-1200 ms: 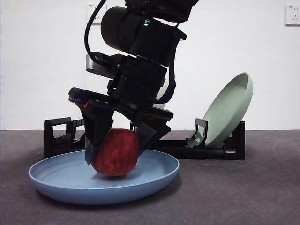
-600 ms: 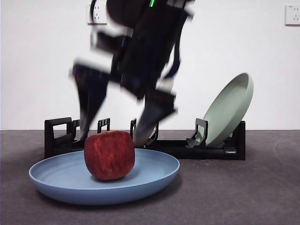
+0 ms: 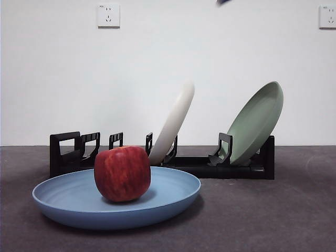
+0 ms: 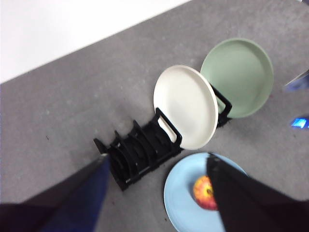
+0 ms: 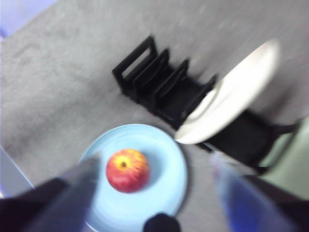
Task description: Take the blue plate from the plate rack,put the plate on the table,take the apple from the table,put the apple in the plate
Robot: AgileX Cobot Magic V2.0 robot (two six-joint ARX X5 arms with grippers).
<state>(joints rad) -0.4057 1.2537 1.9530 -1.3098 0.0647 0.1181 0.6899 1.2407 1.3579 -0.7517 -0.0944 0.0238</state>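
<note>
The red apple (image 3: pixel 123 174) rests in the light-blue plate (image 3: pixel 173 195), which lies flat on the dark grey table (image 3: pixel 273 215) in front of the black plate rack (image 3: pixel 68 152). Both wrist views look down on this from high up: apple (image 5: pixel 127 170) in blue plate (image 5: pixel 164 159), and apple (image 4: pixel 205 192) in blue plate (image 4: pixel 181 193). My right gripper (image 5: pixel 154 166) hangs open well above the apple, its picture blurred. My left gripper (image 4: pixel 157 162) is also open and high, holding nothing. In the front view only a dark tip (image 3: pixel 223 2) shows at the top edge.
A cream-white plate (image 3: pixel 173 123) and a pale green plate (image 3: pixel 257 123) lean in the rack's slots behind the blue plate. The rack (image 4: pixel 140 150) runs along the back of the table near the white wall. Two wall sockets (image 3: pixel 108 15) sit high up.
The gripper let go of the apple, opened, and rose up out of the front view. The apple stays in the blue plate, and the cream-white plate behind is now uncovered.
</note>
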